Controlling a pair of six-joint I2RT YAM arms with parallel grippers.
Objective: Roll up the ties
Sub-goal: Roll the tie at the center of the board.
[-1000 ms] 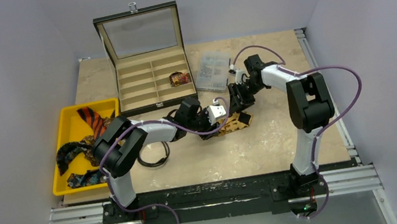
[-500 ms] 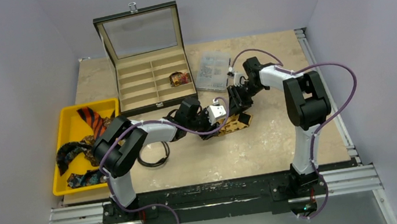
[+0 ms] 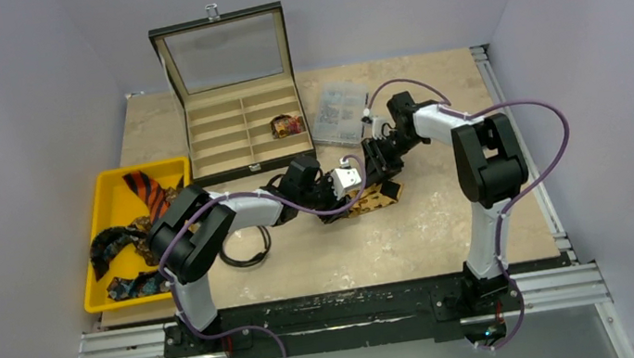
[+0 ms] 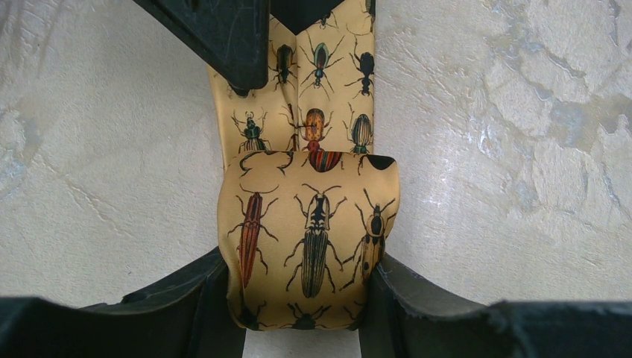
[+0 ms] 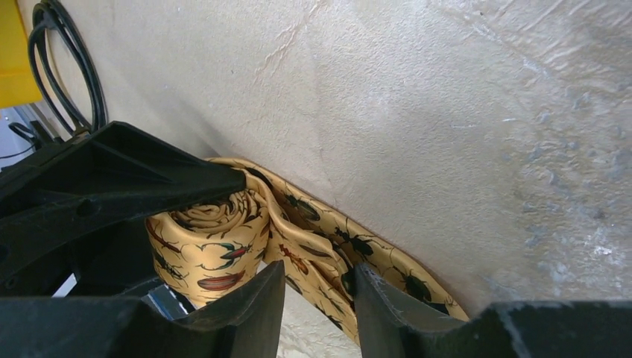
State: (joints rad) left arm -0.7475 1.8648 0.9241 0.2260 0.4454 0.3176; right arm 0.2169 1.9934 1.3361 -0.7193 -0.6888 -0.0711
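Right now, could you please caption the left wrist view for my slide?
Left end effector clamps the rolled end of a tan-gold beetle-print fabric necktie on a beige tabletop.

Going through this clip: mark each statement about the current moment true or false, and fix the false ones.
1. The left gripper clamps the rolled end of the tan tie between its fingers. True.
2. The lid of the wooden case is shut. False: it stands open, tilted back.
3. A patterned fabric bundle lies in one compartment of the case. True.
4. The yellow tray holds nothing. False: the orange striped tie and dark ties lie in it.
5. The tan tie is rolled up completely. False: a flat strip runs out from the roll along the table.
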